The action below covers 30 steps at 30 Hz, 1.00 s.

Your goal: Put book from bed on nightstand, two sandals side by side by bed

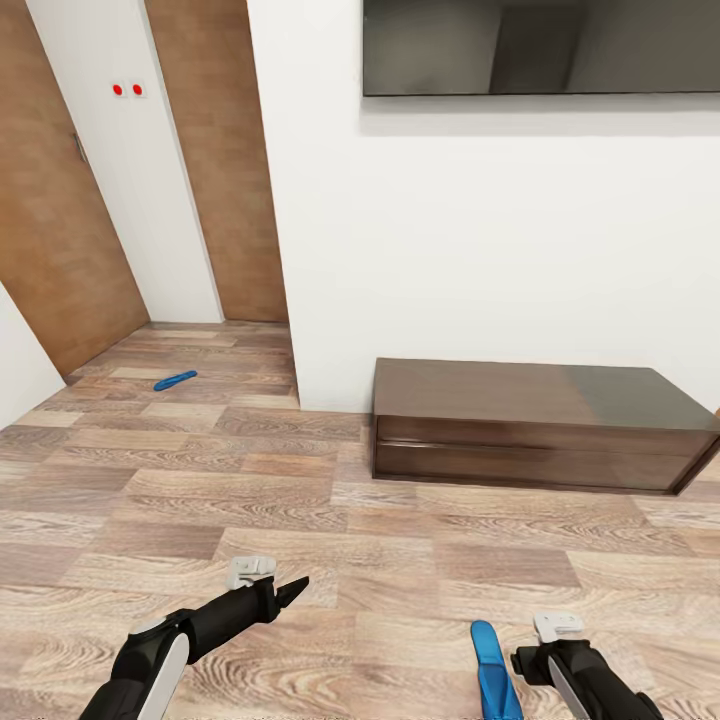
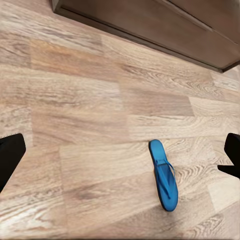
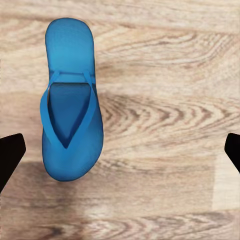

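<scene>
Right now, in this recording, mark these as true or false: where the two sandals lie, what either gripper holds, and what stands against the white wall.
1. One sandal lies on the wood floor beside the right gripper. True.
2. The right gripper is clamped on that sandal. False: in the right wrist view its fingertips stand wide apart, off the sandal.
3. The other sandal lies far off, near the doors. True.
4. The left gripper holds a book. False: it is empty.
5. A low dark cabinet stands against the white wall. True.

No readable text, label, brand, number or sign appears on anything.
</scene>
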Motion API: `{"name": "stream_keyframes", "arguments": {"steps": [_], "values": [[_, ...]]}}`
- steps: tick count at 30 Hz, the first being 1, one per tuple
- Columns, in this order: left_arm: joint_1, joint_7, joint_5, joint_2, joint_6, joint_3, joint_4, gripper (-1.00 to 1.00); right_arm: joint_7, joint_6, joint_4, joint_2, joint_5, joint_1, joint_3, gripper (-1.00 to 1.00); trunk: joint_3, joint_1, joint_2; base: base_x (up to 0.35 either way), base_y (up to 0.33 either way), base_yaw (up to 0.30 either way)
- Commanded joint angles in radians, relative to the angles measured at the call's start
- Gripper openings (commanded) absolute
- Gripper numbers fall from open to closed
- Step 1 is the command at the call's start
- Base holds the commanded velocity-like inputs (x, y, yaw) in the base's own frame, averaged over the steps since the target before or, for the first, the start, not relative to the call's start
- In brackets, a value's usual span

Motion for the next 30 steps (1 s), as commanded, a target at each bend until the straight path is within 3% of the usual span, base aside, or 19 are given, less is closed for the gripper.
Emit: {"name": "stream_keyframes", "arguments": {"steps": [1,10,12,21,30], "values": [[0.000,-0.001,0.007,0.000,0.008,0.001,0.000,1.00,-0.001,0.005,-0.007,0.002,0.000,0.000,-0.001,1.00,-0.005,0.000,-0.001,0.000,0.000,0.000],[0.000,-0.001,0.007,0.000,0.007,0.001,0.001,1.00,-0.001,0.000,-0.079,0.058,-0.001,-0.001,0.001,1.00,-0.040,0.004,-0.003,0.000,0.000,0.000],[0.000,-0.001,0.007,0.000,0.006,0.001,0.001,1.00,-0.001,-0.058,-0.080,0.070,-0.001,-0.001,0.003,1.00,-0.047,0.005,-0.003,0.000,0.000,0.000],[0.000,0.000,0.007,0.000,0.005,0.001,0.003,1.00,0.000,-0.248,-0.070,0.077,-0.006,-0.001,0.007,1.00,-0.082,0.009,-0.005,0.000,0.000,0.000],[0.000,0.000,0.007,-0.001,0.005,0.000,0.011,1.00,0.000,-0.275,-0.064,0.077,-0.005,-0.001,0.007,1.00,-0.117,0.013,-0.007,0.000,0.000,0.000]]}}
